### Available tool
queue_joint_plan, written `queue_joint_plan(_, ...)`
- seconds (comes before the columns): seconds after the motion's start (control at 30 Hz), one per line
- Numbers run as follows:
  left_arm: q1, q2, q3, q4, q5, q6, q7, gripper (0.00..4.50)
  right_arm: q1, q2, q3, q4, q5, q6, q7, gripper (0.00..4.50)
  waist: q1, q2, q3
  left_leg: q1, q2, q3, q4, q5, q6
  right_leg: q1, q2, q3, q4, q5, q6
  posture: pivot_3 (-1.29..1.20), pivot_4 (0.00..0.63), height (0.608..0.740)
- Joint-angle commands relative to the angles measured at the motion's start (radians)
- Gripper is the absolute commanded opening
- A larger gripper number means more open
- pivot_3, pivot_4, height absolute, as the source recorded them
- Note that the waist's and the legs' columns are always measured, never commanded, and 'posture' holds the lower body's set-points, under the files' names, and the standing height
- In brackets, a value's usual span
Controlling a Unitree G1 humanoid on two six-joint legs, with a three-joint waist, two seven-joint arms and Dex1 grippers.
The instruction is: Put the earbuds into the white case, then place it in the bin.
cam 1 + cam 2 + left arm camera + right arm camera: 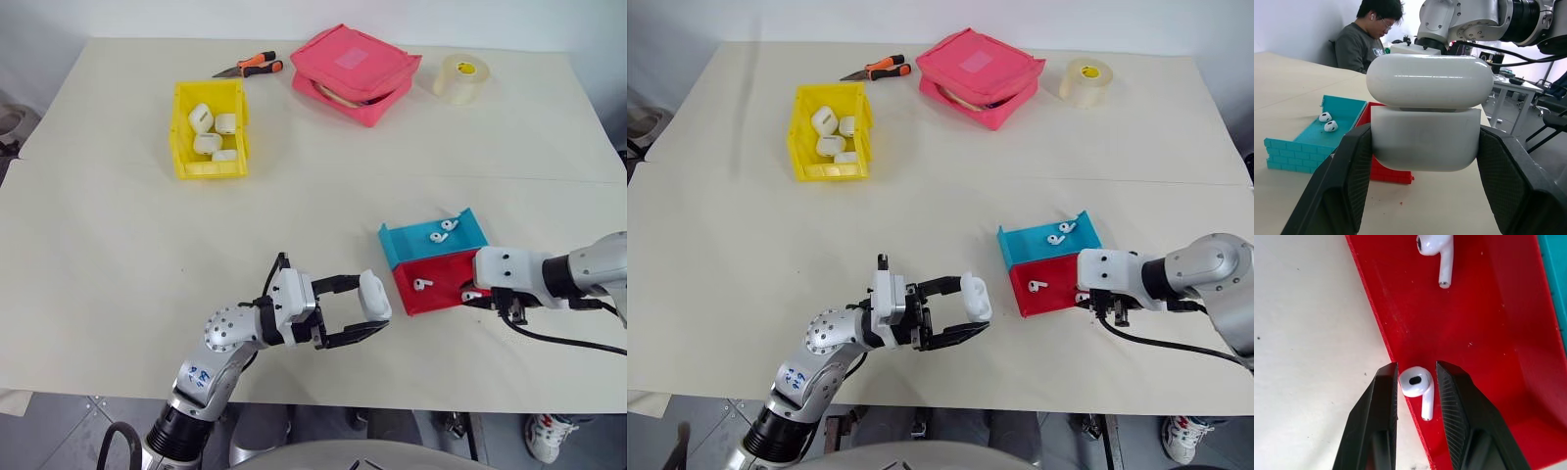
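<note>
Cream worktop (118, 255) is carrying the bin (209, 129) near its far-left corner, left gripper (364, 315) is pinching the white case (1426, 112) lid-ajar near the front edge, and right gripper (1417, 382) is closing around an earbud (1417, 383) at the red tray (1484, 333) rim.

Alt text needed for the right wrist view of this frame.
Two black fingers of the right gripper bracket a white earbud at the edge of the red tray. A second earbud lies farther along the tray, beside the cream table.
</note>
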Motion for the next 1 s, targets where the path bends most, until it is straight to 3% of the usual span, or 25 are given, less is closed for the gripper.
queue_joint_plan(0.03, 0.000, -0.005, -0.005, -0.045, 0.003, -0.024, 0.006, 2.79, -0.011, 0.002, 0.002, 0.007, -0.027, -0.027, 0.009, 1.25, 0.000, 0.000, 0.000, 0.000, 0.000, 0.000, 0.000, 0.000, 0.000, 0.000, 0.000, 0.000, 0.000, 0.000, 0.000, 0.00, 0.150, 0.740)
queue_joint_plan(0.67, -0.001, -0.004, -0.009, -0.046, 0.005, -0.027, 0.017, 2.79, -0.037, 0.026, 0.026, 0.064, -0.080, -0.072, 0.048, 1.25, -0.001, 0.000, 0.000, 0.000, 0.000, 0.000, 0.000, 0.000, 0.000, 0.000, 0.000, 0.000, 0.000, 0.000, 0.000, 0.00, 0.150, 0.740)
queue_joint_plan(0.8, 0.000, -0.003, -0.008, -0.046, 0.006, -0.026, 0.018, 2.79, -0.047, 0.034, 0.029, 0.071, -0.086, -0.069, 0.048, 0.47, -0.003, 0.000, 0.000, 0.000, 0.000, 0.000, 0.000, 0.000, 0.000, 0.000, 0.000, 0.000, 0.000, 0.000, 0.000, 0.00, 0.150, 0.740)
queue_joint_plan(1.0, -0.009, -0.005, -0.006, -0.034, 0.005, -0.028, 0.013, 2.79, -0.070, 0.061, 0.002, 0.047, -0.053, -0.022, 0.036, 0.47, -0.013, 0.000, 0.000, 0.000, 0.000, 0.000, 0.000, 0.000, 0.000, 0.000, 0.000, 0.000, 0.000, 0.000, 0.000, 0.00, 0.150, 0.740)
